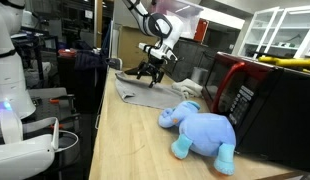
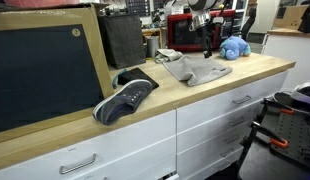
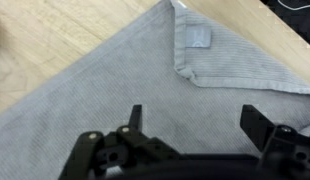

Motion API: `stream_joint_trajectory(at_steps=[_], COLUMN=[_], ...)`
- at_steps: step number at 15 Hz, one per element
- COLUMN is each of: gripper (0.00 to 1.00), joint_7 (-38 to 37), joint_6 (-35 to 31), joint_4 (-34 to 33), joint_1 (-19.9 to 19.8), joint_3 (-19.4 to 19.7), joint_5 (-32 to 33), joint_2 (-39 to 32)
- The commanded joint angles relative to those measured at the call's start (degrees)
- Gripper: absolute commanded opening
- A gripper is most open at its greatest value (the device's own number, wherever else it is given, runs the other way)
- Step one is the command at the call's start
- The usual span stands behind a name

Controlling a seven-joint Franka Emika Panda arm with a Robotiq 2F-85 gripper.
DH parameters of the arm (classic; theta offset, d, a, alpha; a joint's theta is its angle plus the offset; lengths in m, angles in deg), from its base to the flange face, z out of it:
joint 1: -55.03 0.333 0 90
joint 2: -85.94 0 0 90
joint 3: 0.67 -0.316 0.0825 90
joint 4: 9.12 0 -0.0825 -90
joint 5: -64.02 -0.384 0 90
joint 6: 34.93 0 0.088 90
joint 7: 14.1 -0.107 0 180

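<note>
Grey cloth [image 3: 105,80] under the wide-open gripper [image 3: 195,115] shows its label [image 3: 198,38] only in wrist view.

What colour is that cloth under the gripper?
The cloth is plain grey; the wrist view shows it best.

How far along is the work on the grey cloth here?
Done: one corner of the grey cloth looks folded over in the wrist view, with its label showing. In hand: nothing; the gripper stands open over the cloth and grips none of it. Left, probably: most of the cloth lies spread and a little rumpled on the counter in an exterior view.
</note>
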Motion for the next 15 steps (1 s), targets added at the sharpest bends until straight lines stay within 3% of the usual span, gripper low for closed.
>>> stream_joint_trajectory(at_steps=[1, 6, 11, 15], gripper=[1.0, 1.0, 1.0, 1.0], joint_7=[-0.39, 1.5, 15.42, 26.95], joint_6=[0.26, -0.61, -4.09, -0.94], joint_4=[-1.91, -4.1, 2.13, 6.0], joint_1=[-1.29, -1.47, -2.78, -3.44], joint_3=[-1.25, -1.78, -4.21, -3.8], joint_5=[0.76, 1.61, 1.49, 2.17], joint_2=[-1.2, -3.06, 0.96, 3.99])
